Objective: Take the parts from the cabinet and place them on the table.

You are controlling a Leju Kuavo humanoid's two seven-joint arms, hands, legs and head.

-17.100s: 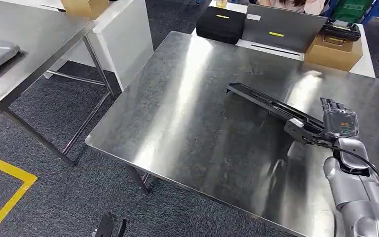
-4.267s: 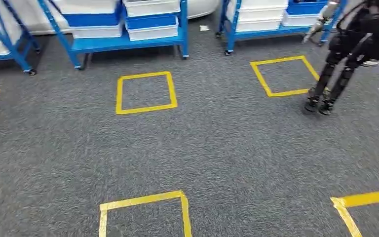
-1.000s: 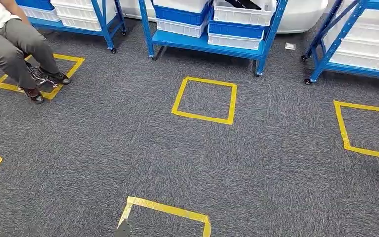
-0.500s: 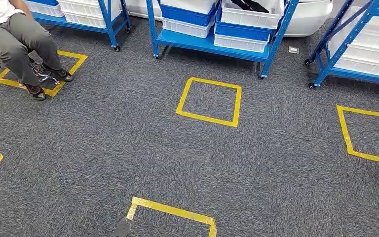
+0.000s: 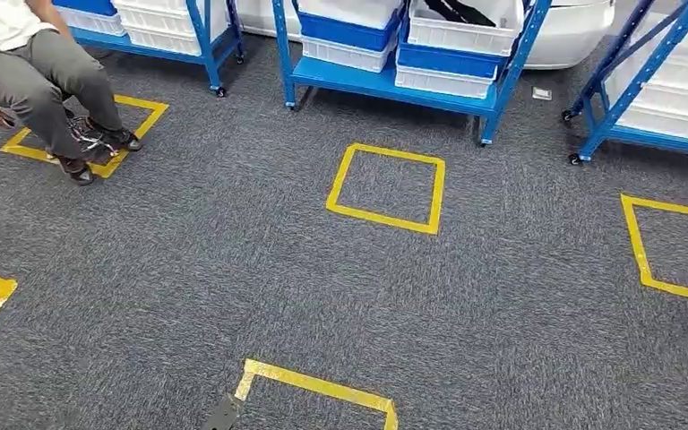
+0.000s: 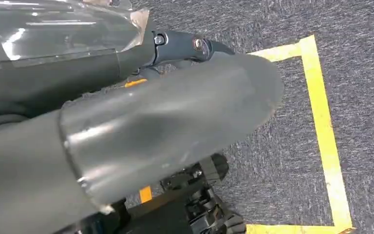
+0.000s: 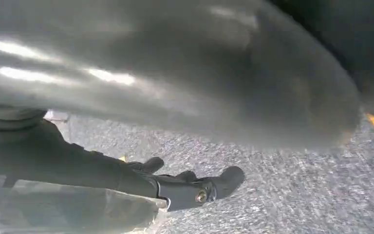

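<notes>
— Where are the parts to be found?

— Long black parts (image 5: 462, 9) are seen lying in a white plastic bin (image 5: 459, 36), which is set on the blue steel shelf rack (image 5: 385, 82) at the far side of the head view. A blue plastic bin (image 5: 345, 29) is placed just under it, and another white bin is stacked beneath that.

— And how is the robot's left hand held?

— The left hand (image 6: 175, 112) is hung over grey carpet (image 5: 233, 269). Its thick grey thumb is kept apart from the dark fingers (image 6: 185, 46), which are stretched out straight; carpet is seen in the gap, and nothing is grasped.

— The right hand?

— The right hand (image 7: 175, 87) is likewise seen spread: its dark fingers (image 7: 195, 192) are extended, with the tips apart, and nothing is pinched. The thumb is blurred.

— What else is noted?

— Squares of yellow tape (image 5: 385, 188) are laid on the carpet, one of them just before the rack. A seated person in grey trousers (image 5: 40, 76) is found at the left, feet set on another taped square. A second blue rack (image 5: 632, 81) with white bins is stood at the right.
</notes>
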